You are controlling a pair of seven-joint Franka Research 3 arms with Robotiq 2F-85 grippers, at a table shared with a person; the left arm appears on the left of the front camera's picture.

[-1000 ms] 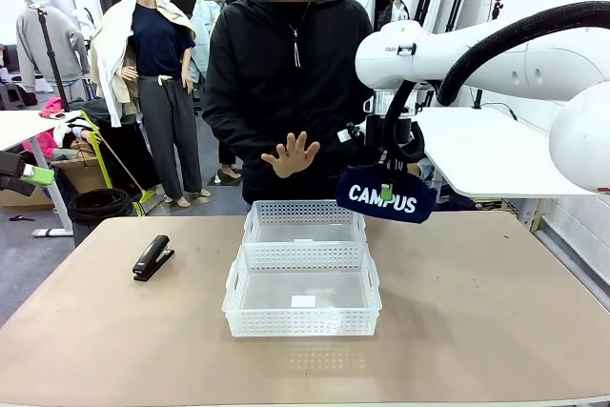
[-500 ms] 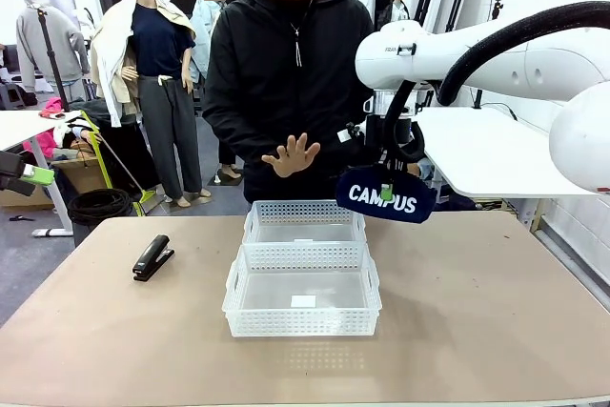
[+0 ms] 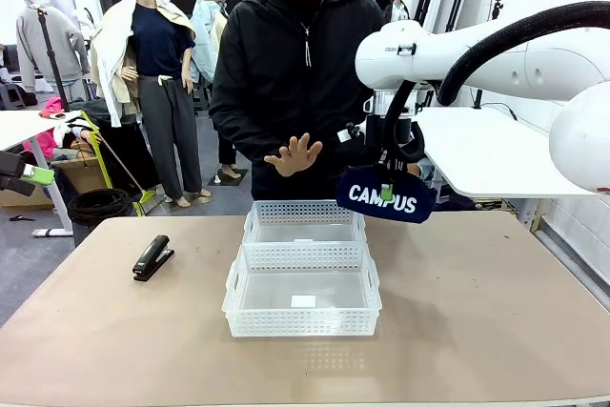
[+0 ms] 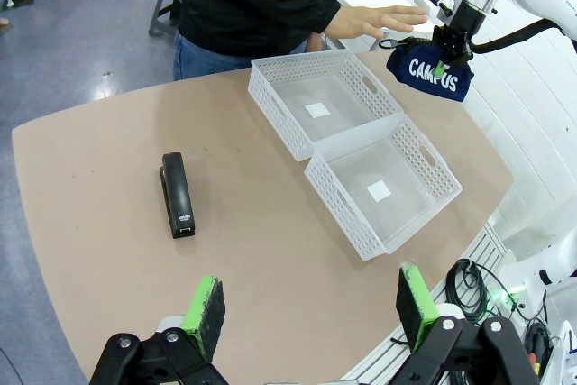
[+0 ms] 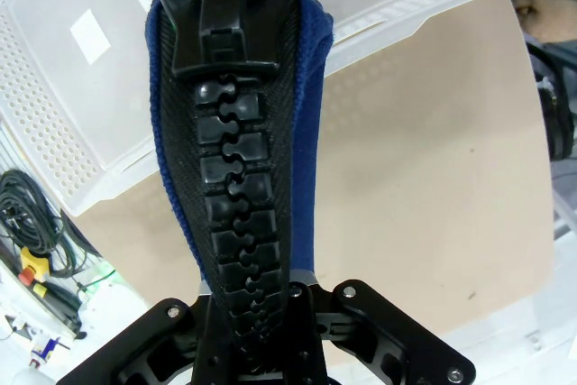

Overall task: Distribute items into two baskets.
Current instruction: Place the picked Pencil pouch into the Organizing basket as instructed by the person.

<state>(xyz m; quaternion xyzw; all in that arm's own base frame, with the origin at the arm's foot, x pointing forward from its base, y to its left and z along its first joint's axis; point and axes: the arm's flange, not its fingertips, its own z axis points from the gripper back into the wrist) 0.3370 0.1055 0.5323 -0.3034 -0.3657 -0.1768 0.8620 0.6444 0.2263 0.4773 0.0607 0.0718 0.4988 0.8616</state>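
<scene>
Tan tabletop [image 3: 496,312] is filling the lower half of the front view. Two white lattice baskets are sitting at its middle, touching end to end: the far basket [image 3: 305,210] and the near basket [image 3: 302,321], neither holding any item. A black stapler [image 3: 152,257] is lying flat on the table to the left of the baskets, well apart from them. The right gripper [image 3: 386,185] is hanging in the air by the far basket's right end, its jaws clamping narrow on the top of a navy pouch [image 3: 367,199] lettered "CAMPUS". The pouch is dangling clear of the table; whether it is overlapping the basket's rim I cannot tell. A person [image 3: 286,73] in a black jacket is standing at the far side, holding one hand [image 3: 294,153] open with fingers spread, above the far basket's far edge.

From the left wrist, the left gripper [image 4: 309,308] is hovering high over the near left part of the table, its green pads [image 4: 206,311] standing wide apart and gripping nothing. The stapler is lying on the bare table ahead of it, the two baskets are sitting to the right of that, and the pouch is hanging beyond the far basket, just beside the person's open hand.

From the right wrist, the pouch's black zip [image 5: 239,187] is running up between the right gripper's fingers, which are pinching it. White basket lattice is showing below at the upper left and top, and bare tabletop is showing to the right.
</scene>
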